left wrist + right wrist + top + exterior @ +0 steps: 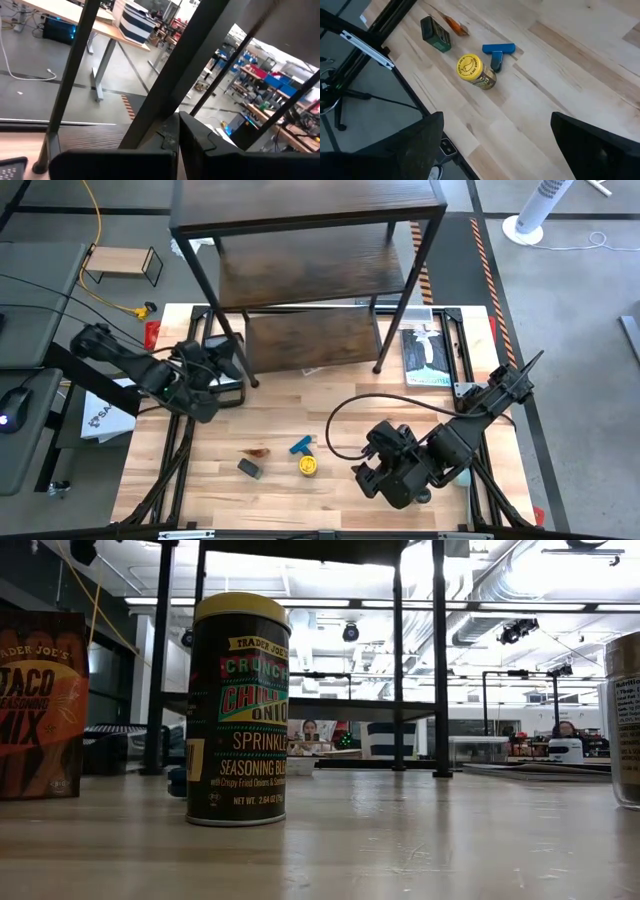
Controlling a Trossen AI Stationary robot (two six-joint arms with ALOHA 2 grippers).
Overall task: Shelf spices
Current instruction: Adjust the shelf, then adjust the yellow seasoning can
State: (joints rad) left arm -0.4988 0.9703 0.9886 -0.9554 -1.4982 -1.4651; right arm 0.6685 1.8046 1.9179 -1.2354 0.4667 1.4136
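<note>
The right gripper [392, 478] hovers with fingers [415, 145] spread wide and empty above the bench [330, 405] — the yellow-lidded jar [475, 70], small dark grey box [435, 34] and reddish-brown packet [456, 25] stand on the bench just beyond — while the left gripper [222, 360], fingers [200, 145] clenched on nothing, moves beside the shelf [300, 220].

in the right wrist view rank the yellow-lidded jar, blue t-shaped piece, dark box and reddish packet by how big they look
1. yellow-lidded jar
2. blue T-shaped piece and dark box: look alike, unranked
3. reddish packet
</note>
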